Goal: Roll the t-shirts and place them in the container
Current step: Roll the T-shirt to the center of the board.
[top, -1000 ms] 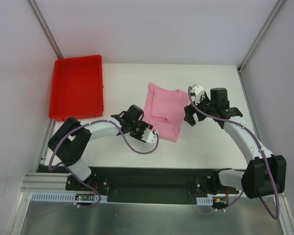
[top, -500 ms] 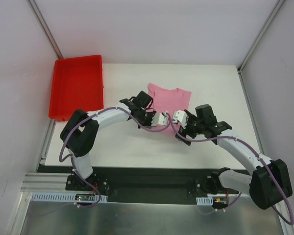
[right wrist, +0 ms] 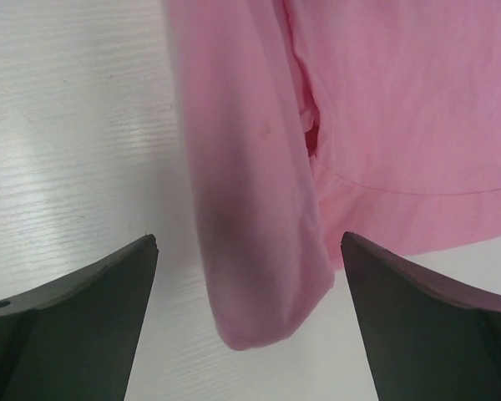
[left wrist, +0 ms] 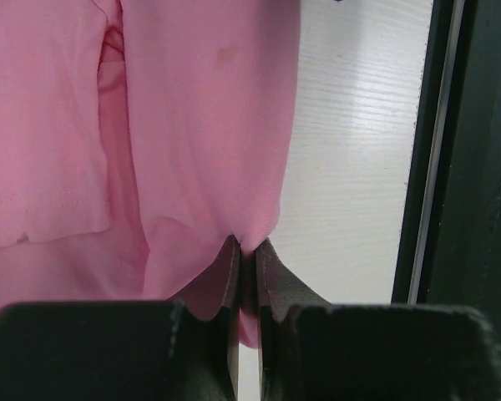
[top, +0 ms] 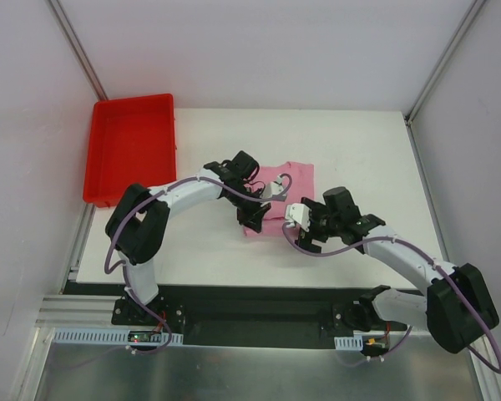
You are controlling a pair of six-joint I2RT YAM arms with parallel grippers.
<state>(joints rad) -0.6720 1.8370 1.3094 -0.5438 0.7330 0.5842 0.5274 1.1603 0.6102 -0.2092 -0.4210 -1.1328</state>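
The left arm (top: 188, 194) bends from its base up and to the right across the white table (top: 367, 150), and the left gripper (top: 255, 215) sits at the near left edge of the t-shirt (top: 292, 178). In the left wrist view its two fingers (left wrist: 231, 276) are pressed together with a thin pinch of the pink fabric (left wrist: 192, 150) between them, right at the edge of the cloth. The right arm (top: 401, 255) reaches from the right side toward the centre, and the right gripper (top: 299, 224) is at the near right corner of the shirt. Its fingers (right wrist: 108, 284) stand wide apart, with a rounded fold of the shirt (right wrist: 250, 209) lying between them, not touched. The t-shirt is light pink and soft, mostly spread flat with only its near edge folded over in a band, and a stitched hem shows on one layer. It lies near the middle of the table, well apart from the red tray (top: 132, 102) at the far left. A small darker spot (left wrist: 224, 57) is on the fabric
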